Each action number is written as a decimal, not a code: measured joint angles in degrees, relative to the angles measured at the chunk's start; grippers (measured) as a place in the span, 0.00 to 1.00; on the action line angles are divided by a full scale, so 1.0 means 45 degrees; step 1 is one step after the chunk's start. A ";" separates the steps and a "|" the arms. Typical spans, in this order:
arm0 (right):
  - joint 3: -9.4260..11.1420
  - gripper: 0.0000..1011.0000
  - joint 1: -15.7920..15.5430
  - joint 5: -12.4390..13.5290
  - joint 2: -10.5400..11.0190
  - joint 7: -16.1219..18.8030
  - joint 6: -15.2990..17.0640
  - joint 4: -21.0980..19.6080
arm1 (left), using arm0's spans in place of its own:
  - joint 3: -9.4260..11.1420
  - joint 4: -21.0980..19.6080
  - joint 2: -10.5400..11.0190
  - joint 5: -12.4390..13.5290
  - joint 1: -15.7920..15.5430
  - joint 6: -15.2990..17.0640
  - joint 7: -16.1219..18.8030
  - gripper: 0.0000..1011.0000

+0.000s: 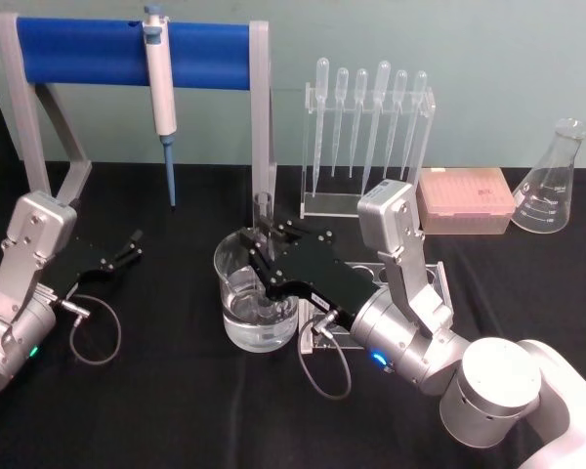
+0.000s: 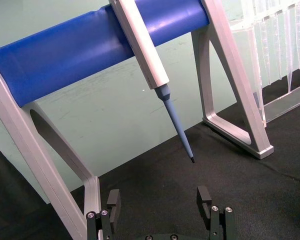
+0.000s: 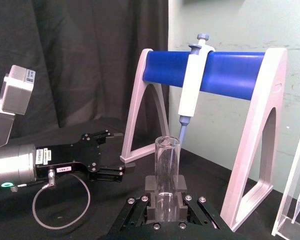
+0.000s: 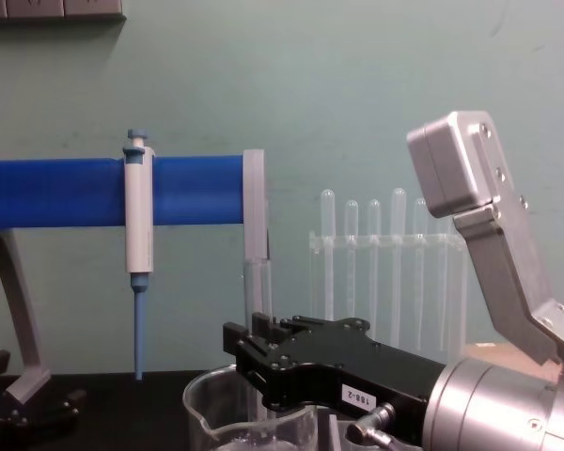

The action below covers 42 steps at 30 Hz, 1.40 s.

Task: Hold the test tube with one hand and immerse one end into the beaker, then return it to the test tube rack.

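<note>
The test tube [image 1: 264, 209] stands upright with my right gripper [image 1: 265, 240] shut on it, reaching into the beaker [image 1: 236, 293], which holds clear liquid. The tube's lower end is inside the beaker, below the black fingers. In the right wrist view the test tube [image 3: 167, 167] rises from between the fingers [image 3: 151, 184]. The chest view shows the test tube [image 4: 257, 291] above the right gripper [image 4: 254, 355], with the beaker [image 4: 202, 413] rim below. My left gripper [image 1: 129, 246] rests open on the black table at the left, and its fingers [image 2: 205, 197] are spread wide with nothing between them.
A blue-barred stand [image 1: 88, 44] with a hanging pipettor [image 1: 160, 93] stands at the back left. A clear rack of plastic pipettes [image 1: 366, 127], a pink tip box [image 1: 466, 200] and a conical flask [image 1: 552, 181] line the back right. A grey holder [image 1: 436, 281] sits behind my right arm.
</note>
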 joint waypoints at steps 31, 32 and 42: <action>0.0000 0.22 0.0000 0.0000 0.0000 0.0000 0.0000 0.0000 | 0.0000 0.0000 0.0000 -0.0001 0.0000 0.0000 0.0001 0.99; 0.0001 0.22 0.0000 0.0000 0.0000 -0.0001 0.0000 0.0000 | 0.0000 0.0000 0.0000 -0.0001 0.0000 0.0000 0.0001 0.99; 0.0000 0.22 0.0000 0.0000 0.0000 -0.0001 0.0000 0.0000 | -0.0001 0.0000 0.0000 -0.0001 -0.0001 0.0000 0.0000 0.99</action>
